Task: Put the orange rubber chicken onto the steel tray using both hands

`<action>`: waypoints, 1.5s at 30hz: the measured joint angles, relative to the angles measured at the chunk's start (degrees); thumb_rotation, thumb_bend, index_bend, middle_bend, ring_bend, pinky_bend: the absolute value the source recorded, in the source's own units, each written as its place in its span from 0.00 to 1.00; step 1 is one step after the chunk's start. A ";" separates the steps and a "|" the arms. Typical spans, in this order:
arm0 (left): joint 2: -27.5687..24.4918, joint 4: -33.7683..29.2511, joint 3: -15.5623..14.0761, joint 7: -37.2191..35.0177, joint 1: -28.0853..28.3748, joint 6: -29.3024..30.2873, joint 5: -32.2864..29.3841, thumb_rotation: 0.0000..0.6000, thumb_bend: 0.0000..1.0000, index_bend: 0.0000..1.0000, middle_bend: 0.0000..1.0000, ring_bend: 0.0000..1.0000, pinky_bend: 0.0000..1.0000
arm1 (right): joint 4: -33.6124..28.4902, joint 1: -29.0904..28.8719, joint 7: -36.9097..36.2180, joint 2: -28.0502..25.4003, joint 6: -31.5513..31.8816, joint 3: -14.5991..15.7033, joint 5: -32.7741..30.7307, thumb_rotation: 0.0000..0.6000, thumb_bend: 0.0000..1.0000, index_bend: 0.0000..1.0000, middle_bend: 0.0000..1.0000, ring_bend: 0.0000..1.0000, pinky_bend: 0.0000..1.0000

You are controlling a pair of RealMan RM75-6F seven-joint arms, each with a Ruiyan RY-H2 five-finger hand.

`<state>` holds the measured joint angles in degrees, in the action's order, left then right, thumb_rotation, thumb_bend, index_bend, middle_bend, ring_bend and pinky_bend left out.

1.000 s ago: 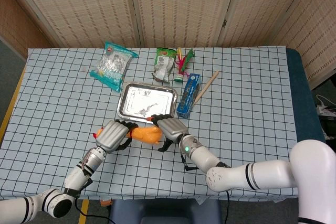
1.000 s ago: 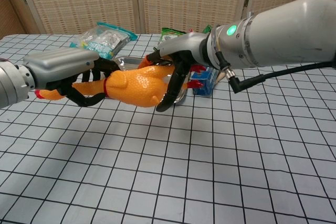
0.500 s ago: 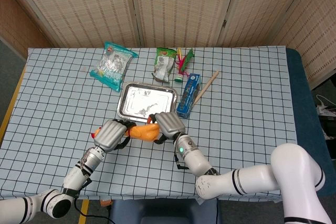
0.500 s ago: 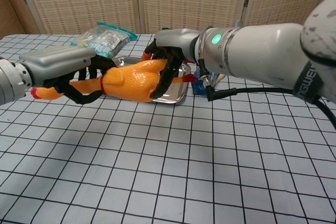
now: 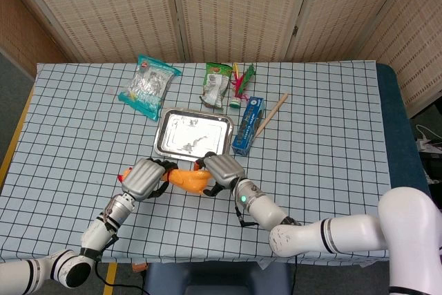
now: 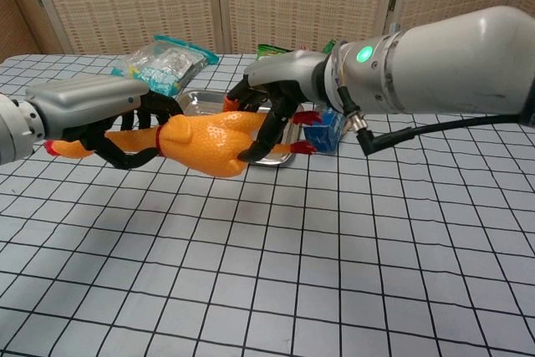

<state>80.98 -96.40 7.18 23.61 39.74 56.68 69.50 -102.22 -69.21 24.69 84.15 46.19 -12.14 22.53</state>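
**Chicken held in the air, short of the tray**

I grip the orange rubber chicken point(image 6: 209, 141) with the left hand point(image 6: 92, 110) at its neck and the right hand point(image 6: 276, 94) around its body, so it stays level. Behind it lies the steel tray point(image 5: 166, 144).

A staged robot test area in a lab-like room

Woven reed folding screens point(image 5: 235, 5) close off the far side behind a surface under a white black-gridded cloth point(image 5: 331, 136); a loose mix of snack packets point(image 5: 147, 86), a blue carton point(image 5: 248, 125) and a shiny steel tray point(image 5: 193, 132) lies on it; cables and a wall plug point(image 5: 425, 144) sit far right.
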 measured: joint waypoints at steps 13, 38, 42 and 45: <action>-0.08 -1.27 0.18 1.65 1.30 -0.35 -1.74 1.00 0.76 0.82 0.78 0.57 0.50 | 0.72 -0.98 -2.35 -0.33 -1.27 1.26 0.79 1.00 0.13 0.08 0.07 0.06 0.16; -0.60 -1.80 -0.13 2.41 2.06 0.63 -3.69 1.00 0.76 0.82 0.78 0.57 0.50 | 1.06 0.22 1.81 5.63 11.79 -0.92 0.01 1.00 0.40 0.74 0.63 0.61 0.83; -0.59 -1.40 -0.11 2.31 2.14 0.73 -3.82 1.00 0.76 0.82 0.78 0.57 0.50 | 0.51 0.80 0.80 3.45 7.19 -0.88 0.46 1.00 0.30 0.13 0.16 0.14 0.32; -0.70 -1.08 -0.10 2.06 2.16 0.74 -3.96 1.00 0.76 0.82 0.78 0.57 0.50 | 0.06 1.13 -0.04 0.87 2.85 -0.66 1.06 1.00 0.23 0.00 0.00 0.00 0.06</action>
<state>80.28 -97.49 7.08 25.67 41.90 57.42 65.54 -102.16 -68.07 24.65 85.02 49.04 -12.80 23.59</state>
